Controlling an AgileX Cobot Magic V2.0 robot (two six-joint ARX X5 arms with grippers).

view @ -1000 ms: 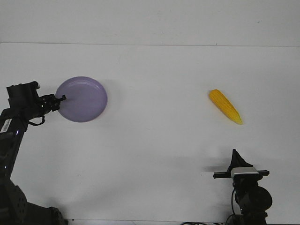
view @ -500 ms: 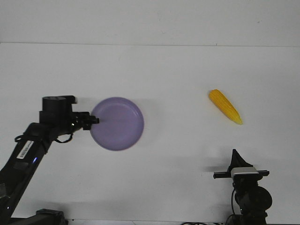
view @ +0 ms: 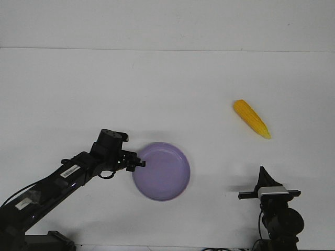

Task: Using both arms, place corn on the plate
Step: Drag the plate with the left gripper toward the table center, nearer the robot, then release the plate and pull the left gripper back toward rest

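The lavender plate (view: 163, 172) sits on the white table near the front middle. My left gripper (view: 138, 164) is shut on the plate's left rim, its black arm reaching in from the lower left. The yellow-orange corn (view: 251, 118) lies on the table at the right, its pointed tip toward the front right, well apart from the plate. My right gripper (view: 261, 173) stands near the front edge at the right, below the corn and away from it; its fingers look pressed together into one point and hold nothing.
The white table (view: 167, 83) stretches back to a pale wall. The right arm's camera block (view: 270, 193) and base sit at the front right edge.
My left arm has carried the plate from the far left to the front middle of the table, right and toward me. The corn and the right arm have not moved.
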